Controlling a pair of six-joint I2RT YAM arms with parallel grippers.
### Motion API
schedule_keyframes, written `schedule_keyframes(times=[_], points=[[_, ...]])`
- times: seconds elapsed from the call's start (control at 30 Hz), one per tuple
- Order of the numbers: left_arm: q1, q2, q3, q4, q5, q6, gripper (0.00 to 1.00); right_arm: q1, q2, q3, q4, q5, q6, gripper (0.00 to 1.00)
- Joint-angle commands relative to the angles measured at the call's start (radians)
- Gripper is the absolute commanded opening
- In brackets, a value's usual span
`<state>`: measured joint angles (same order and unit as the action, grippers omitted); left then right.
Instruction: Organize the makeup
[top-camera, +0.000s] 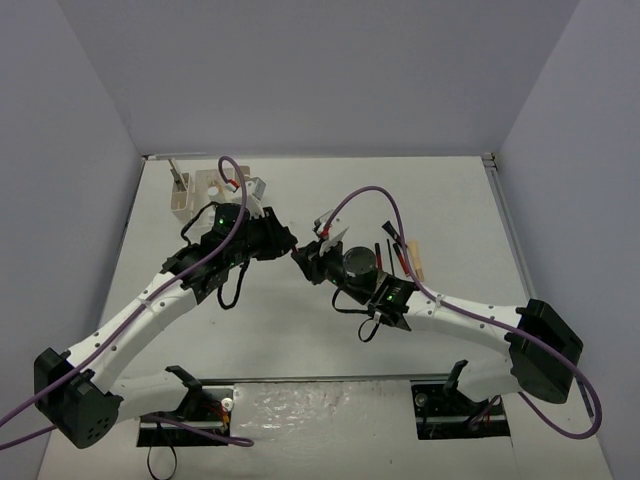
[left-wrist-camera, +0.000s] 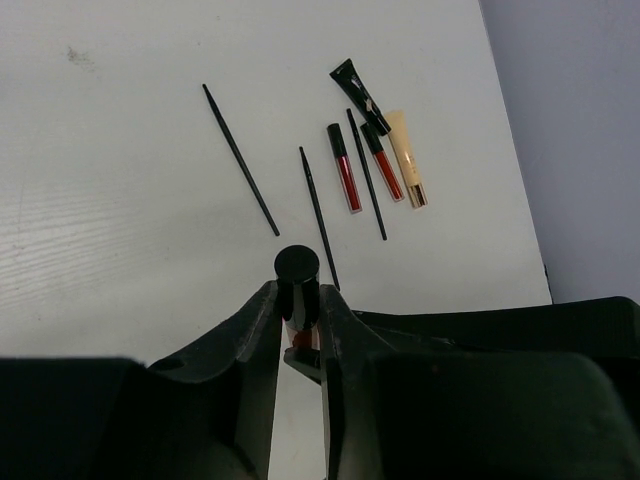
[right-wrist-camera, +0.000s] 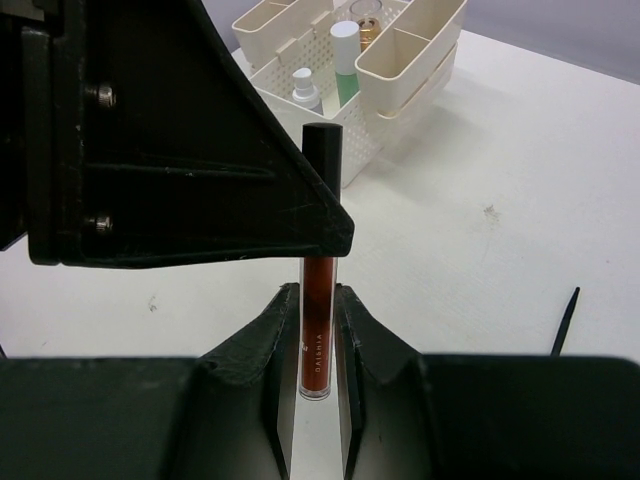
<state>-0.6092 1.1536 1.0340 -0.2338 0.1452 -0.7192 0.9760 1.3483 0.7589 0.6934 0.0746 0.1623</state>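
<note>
Bridging both arms mid-frame, the red gloss tube (right-wrist-camera: 317, 330) runs lengthwise between the clamped fingers of the right gripper (right-wrist-camera: 316, 300), while the left gripper (left-wrist-camera: 298, 300), nearer the upper-left organiser box (top-camera: 185, 200), is clamped on its black cap.

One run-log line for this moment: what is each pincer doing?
left pincer: shut on red lip gloss tube, cap end | right pincer: shut on same tube, lower end | tube: held by both
</note>
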Motion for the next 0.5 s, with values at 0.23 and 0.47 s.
schedule_keyframes(times=[0.23, 0.47], points=[[0.004, 0.01, 0.112, 0.056, -0.268, 0.178, 0.0, 0.002, -0.06, 0.027, -0.023, 0.088, 0.005, 0.89], [0.186, 0.151, 0.279, 0.096, -0.306, 0.314, 0.0, -0.015, -0.135, 0.023, -0.212, 0.224, 0.02, 1.0]])
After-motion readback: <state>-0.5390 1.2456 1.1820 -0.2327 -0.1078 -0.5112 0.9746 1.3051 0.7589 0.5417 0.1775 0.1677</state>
